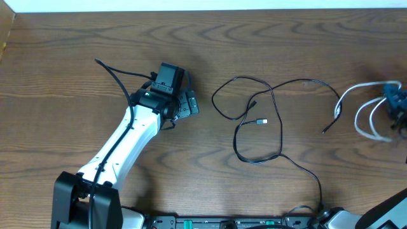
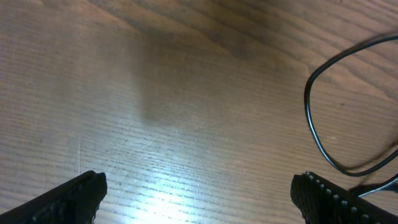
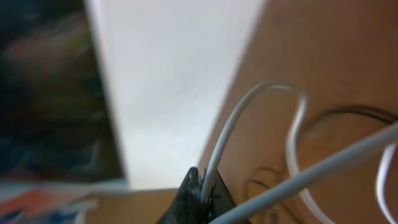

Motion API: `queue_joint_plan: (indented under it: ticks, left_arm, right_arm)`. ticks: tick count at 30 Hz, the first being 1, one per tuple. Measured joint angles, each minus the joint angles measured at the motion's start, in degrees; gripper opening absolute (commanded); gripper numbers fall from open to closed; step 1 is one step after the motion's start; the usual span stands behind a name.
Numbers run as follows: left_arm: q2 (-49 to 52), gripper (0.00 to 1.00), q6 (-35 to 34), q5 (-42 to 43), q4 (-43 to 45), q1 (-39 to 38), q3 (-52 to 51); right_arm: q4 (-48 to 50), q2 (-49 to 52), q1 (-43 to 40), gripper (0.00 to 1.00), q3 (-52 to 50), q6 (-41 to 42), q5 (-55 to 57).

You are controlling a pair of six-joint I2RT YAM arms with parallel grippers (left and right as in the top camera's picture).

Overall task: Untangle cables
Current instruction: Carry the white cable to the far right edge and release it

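from the overhead view, my right claw (image 1: 395, 105) sits at the 3 o'clock edge of the bench (image 1: 76, 38), pinched fully shut on the white cable (image 1: 357, 121). the right wrist camera shows the claw tips (image 3: 200, 188) clamped on the cable (image 3: 219, 146) right where it leaves them, with the rest curling away in loose loops. i read that grip as a way to keep the white cable out at the side, apart from the other one

the black cable (image 1: 280, 133) lies in the middle of the bench in two slack loops that cross each other, with its small plug (image 1: 261, 121) inside them and a tail running off toward 5 o'clock. one black end reaches out toward the white loops at 3 o'clock; i cannot tell whether they touch there

my left claw (image 1: 188, 103) is spread as wide as it goes and holds nothing. it waits low over bare wood at 9 o'clock of the black loops. its own camera shows the nearest bend of the black cable (image 2: 309, 112) just off toward 3 o'clock, past the right finger (image 2: 323, 198). i judge it is parked there, jaws ready, so it can slide in and take that bend while the right side keeps the white cable clear
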Motion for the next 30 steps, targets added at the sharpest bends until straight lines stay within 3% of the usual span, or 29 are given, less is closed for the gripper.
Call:
queue_joint_plan:
  ticks: [4, 9, 17, 22, 30]
  left_arm:
    - [0.0, 0.99, 0.0, 0.0, 0.0, 0.0, 0.0]
    - [0.0, 0.99, 0.0, -0.2, 0.0, 0.0, 0.0]
    - [0.0, 1.0, 0.0, -0.4, 0.0, 0.0, 0.0]
    - [0.0, 1.0, 0.0, -0.4, 0.2, 0.0, 0.0]
    - [0.0, 1.0, 0.0, -0.4, 0.6, 0.0, 0.0]
  right_arm:
    - [-14.6, 0.0, 0.0, 0.01, -0.1, -13.0, 14.1]
    - [-24.0, 0.2, 0.2, 0.01, 1.1, -19.9, 25.6]
    - [-44.7, 0.5, 7.7, 0.02, 23.4, -28.2, 37.3]
    - [-49.4, 0.4, 12.9, 0.01, 34.1, -31.6, 42.2]
    - [-50.4, 0.8, 13.5, 0.01, 36.0, -34.5, 53.5]
